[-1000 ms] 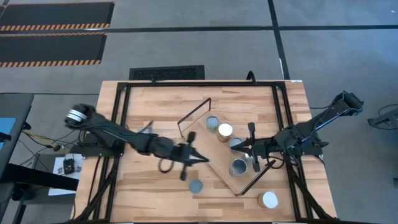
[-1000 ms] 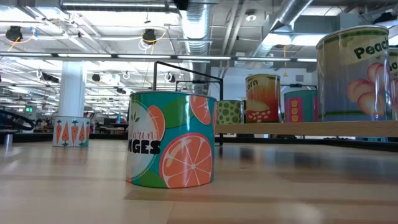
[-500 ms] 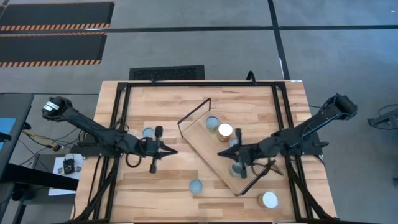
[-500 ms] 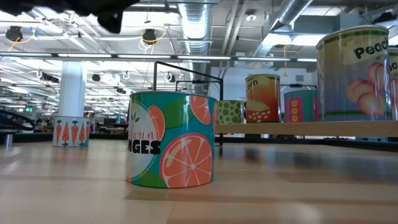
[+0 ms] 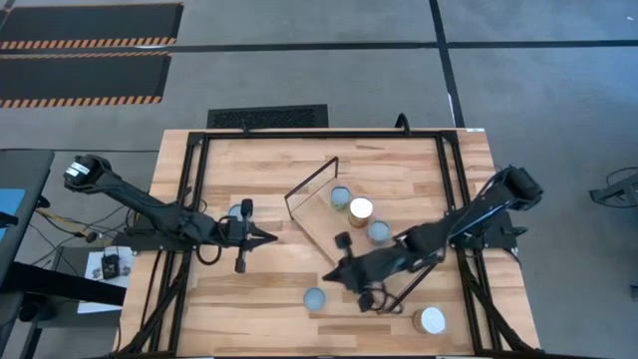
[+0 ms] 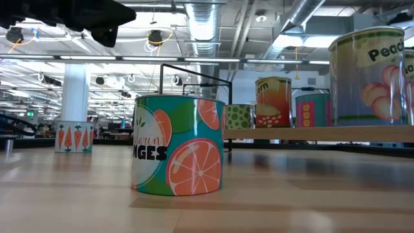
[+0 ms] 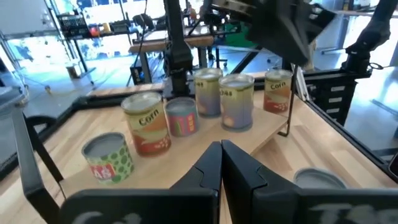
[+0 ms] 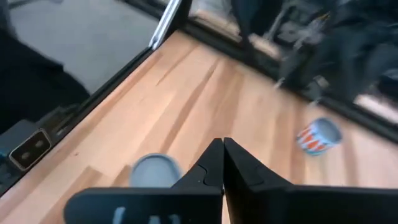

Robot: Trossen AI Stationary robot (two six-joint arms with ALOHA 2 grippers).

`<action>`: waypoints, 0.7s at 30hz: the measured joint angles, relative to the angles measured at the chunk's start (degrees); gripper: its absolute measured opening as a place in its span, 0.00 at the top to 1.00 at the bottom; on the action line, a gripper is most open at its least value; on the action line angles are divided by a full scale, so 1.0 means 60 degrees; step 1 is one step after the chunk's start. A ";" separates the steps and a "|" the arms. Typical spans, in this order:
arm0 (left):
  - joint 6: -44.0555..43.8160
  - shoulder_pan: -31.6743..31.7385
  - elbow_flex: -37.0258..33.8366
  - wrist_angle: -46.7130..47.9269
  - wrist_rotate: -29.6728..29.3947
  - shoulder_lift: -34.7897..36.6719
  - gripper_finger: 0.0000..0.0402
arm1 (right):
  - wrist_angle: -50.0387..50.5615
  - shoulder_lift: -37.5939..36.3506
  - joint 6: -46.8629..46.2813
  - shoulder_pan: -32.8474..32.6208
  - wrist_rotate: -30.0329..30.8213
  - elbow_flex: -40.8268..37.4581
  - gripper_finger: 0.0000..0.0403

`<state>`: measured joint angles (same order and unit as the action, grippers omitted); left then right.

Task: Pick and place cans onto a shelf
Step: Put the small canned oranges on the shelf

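Observation:
The pale-wood shelf [image 5: 321, 227] lies slantwise mid-table, its black wire frame [image 5: 309, 179] at the far end. Several cans stand on it [image 5: 360, 208], [image 7: 146, 121]; my right arm hides its near end. Loose cans stand upright on the table: an orange-label one [image 5: 315, 298] [image 6: 178, 145], a carrot-label one [image 5: 237, 211] [image 6: 72, 136] and a white-topped one [image 5: 431, 320]. My right gripper [image 5: 332, 273] [image 8: 222, 152] is shut and empty, above the table just right of the orange-label can [image 8: 155, 169]. My left gripper [image 5: 261, 237] [image 7: 221, 155] is shut and empty, left of the shelf.
Black frame rails [image 5: 199, 199] run along the table's left and right sides. Bare tabletop [image 5: 259, 289] lies between my left gripper and the near edge. A dark arm part [image 6: 65, 13] hangs over the top left of the low view.
My left gripper has drawn back from beside the shelf's near end toward the table's left edge. My right gripper has gone from over the shelf's cans toward the near left, past the shelf's near end, toward the orange-label can. No can has moved.

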<state>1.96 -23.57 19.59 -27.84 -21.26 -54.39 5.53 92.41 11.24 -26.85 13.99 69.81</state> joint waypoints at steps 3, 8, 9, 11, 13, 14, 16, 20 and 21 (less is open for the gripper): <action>-0.0184 0.0000 0.0000 0.0034 0.0000 -0.0004 1.00 | 0.0690 0.0856 -0.0179 0.0000 -0.0441 0.0810 0.92; -0.0264 0.0004 0.0000 0.0080 0.0000 -0.0004 1.00 | 0.2060 0.2267 -0.0373 -0.0048 -0.1282 0.2259 0.81; -0.0307 0.0004 0.0000 0.0165 -0.0004 -0.0004 1.00 | 0.2345 0.2529 -0.0414 -0.0084 -0.1418 0.2539 0.79; -0.0406 0.0004 0.0000 0.0380 -0.0066 -0.0004 1.00 | 0.2851 0.3050 -0.0491 -0.0144 -0.1675 0.3129 0.74; -0.0560 0.0004 0.0000 0.0520 -0.0084 -0.0004 1.00 | 0.3403 0.3520 -0.0548 -0.0229 -0.1814 0.3672 0.70; -0.0634 0.0004 0.0000 0.0539 -0.0087 -0.0004 1.00 | 0.3668 0.3729 -0.0552 -0.0236 -0.1890 0.3915 0.68; -0.0770 0.0004 0.0000 0.0555 -0.0087 -0.0004 1.00 | 0.4108 0.4132 -0.0545 -0.0237 -0.2027 0.4333 0.65; -0.0802 -0.0053 0.0000 0.0650 -0.0103 -0.0004 1.00 | 0.4853 0.4751 -0.0545 -0.0211 -0.2307 0.4876 0.62; -0.0802 -0.0087 0.0000 0.0662 -0.0102 -0.0004 1.00 | 0.4919 0.4848 -0.0545 -0.0187 -0.2310 0.4952 0.62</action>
<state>-2.85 -24.10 19.59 -23.87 -21.87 -54.41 35.04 121.50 7.97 -27.97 0.13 99.52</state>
